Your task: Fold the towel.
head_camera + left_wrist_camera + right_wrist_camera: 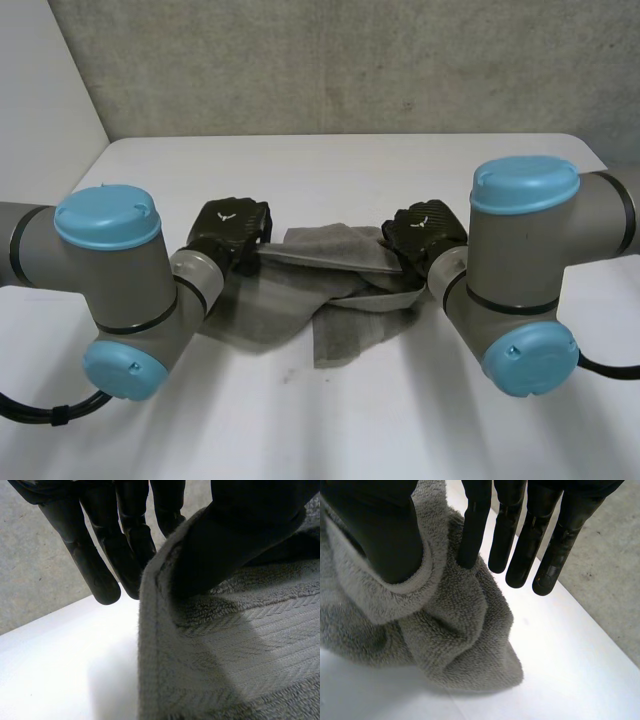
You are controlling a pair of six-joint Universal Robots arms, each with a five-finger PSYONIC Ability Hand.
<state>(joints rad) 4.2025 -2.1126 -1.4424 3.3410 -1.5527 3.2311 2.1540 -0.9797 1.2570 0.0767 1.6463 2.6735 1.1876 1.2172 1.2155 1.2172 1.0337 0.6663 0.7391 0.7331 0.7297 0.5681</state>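
A grey towel (pixel 330 300) lies crumpled in the middle of the white table, and its far edge is lifted in a taut strip between my two hands. My left hand (pixel 232 230) holds the strip's left end. There the thumb (pixel 240 535) presses the towel's (pixel 225 655) corner edge against straight fingers (pixel 95 565) behind it. My right hand (pixel 428 232) is at the strip's right end. The towel (pixel 445 630) wraps over its thumb (pixel 380 530), and the nearest of its straight fingers (pixel 472 535) presses into the cloth beside the thumb. The rest of the towel sags to the table below both hands.
The white table (pixel 350 160) stretches to a grey wall (pixel 350 60) behind. Both arms' elbows hang over the near half of the table, left (pixel 120 290) and right (pixel 520 270). Bare tabletop (pixel 560 670) lies under the right hand's fingertips.
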